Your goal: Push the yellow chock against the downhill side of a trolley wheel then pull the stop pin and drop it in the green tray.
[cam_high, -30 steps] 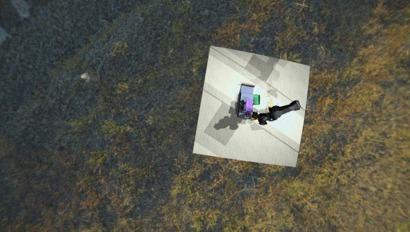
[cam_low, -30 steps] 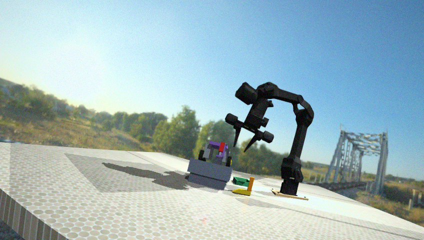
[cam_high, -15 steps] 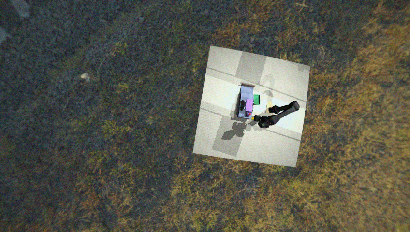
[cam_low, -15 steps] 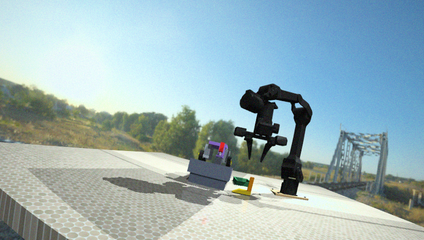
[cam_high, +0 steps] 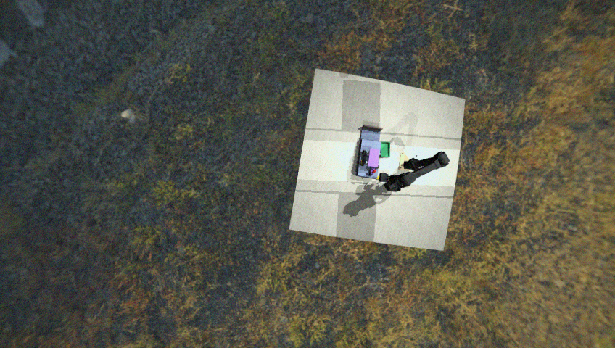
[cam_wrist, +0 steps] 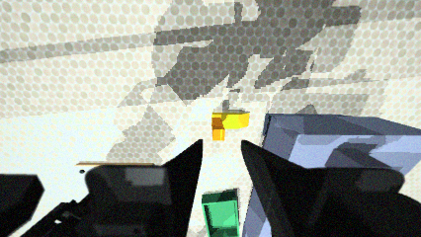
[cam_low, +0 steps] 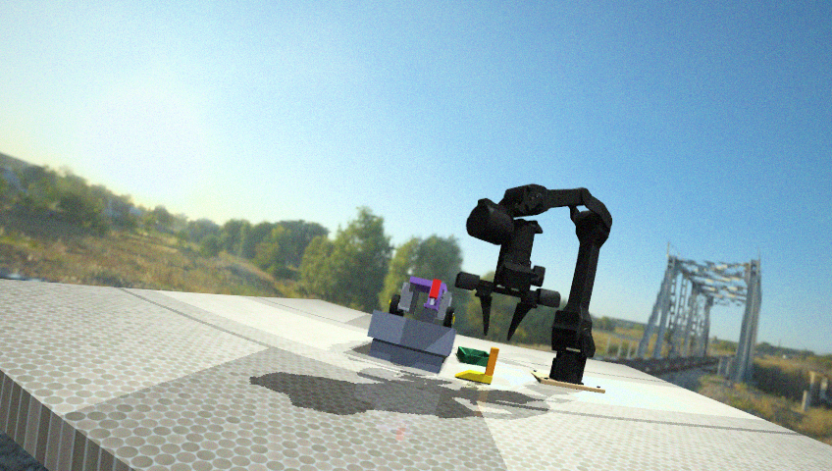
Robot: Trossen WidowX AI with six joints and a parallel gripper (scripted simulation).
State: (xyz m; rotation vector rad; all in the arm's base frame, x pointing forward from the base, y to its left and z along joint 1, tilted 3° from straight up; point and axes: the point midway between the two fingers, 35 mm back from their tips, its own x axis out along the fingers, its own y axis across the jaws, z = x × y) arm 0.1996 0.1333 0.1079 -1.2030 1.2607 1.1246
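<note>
Purple trolley, slate-blue ramp, black arm
The trolley [cam_high: 373, 157] [cam_low: 421, 282] is purple with grey sides, its wheels [cam_low: 448, 317] black with touches of yellow, and the stop pin's head [cam_high: 373, 171] [cam_low: 435, 288] is bright red. From here the ramp [cam_high: 370, 135] [cam_low: 408, 338] [cam_wrist: 341, 125] looks slate blue, the tray [cam_high: 385, 149] [cam_low: 473, 355] [cam_wrist: 220, 217] green, the chock [cam_low: 475, 376] [cam_wrist: 236, 119] yellow with an orange handle [cam_low: 492, 361] [cam_wrist: 218, 133]. Arm [cam_high: 414, 173] [cam_low: 588, 256] and gripper [cam_high: 383, 177] [cam_low: 496, 337] [cam_wrist: 221, 143] are black all over; the pale floor slab [cam_high: 319, 107] [cam_low: 192, 402] [cam_wrist: 64, 84] wears rows of beige-grey dots.

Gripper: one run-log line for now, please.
gripper open, holding nothing | chock on ground beside ramp | pin at trolley
</note>
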